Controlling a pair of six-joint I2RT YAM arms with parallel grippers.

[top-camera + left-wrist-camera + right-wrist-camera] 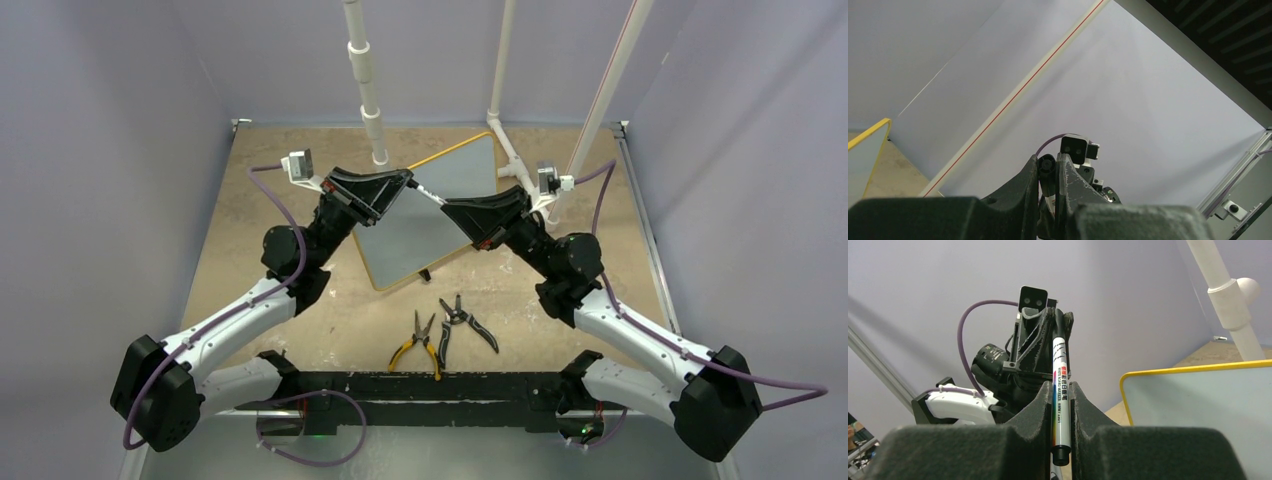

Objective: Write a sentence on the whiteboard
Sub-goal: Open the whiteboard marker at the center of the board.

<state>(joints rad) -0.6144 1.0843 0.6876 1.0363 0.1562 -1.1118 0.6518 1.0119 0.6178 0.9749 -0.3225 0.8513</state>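
Note:
The whiteboard (425, 235) lies tilted on the table, its yellow rim around a plain face; the sentence is out of view. Above its upper middle both grippers meet tip to tip with a white marker (428, 195) spanning between them. My left gripper (405, 186) is shut on the marker's black capped end (1050, 164). My right gripper (449, 207) is shut on the printed white barrel (1060, 390), whose black tail sticks out toward the camera. A board corner (1198, 405) shows to the right of the right gripper's jaws, and a sliver of the rim (868, 132) shows at the far left of the left wrist view.
Two pairs of pliers lie near the front: yellow-handled ones (418, 342) and black-handled ones (468, 322). White pipes (366, 90) stand at the back by the board's far edge, another pipe (510, 150) at its right corner. Grey walls enclose the table.

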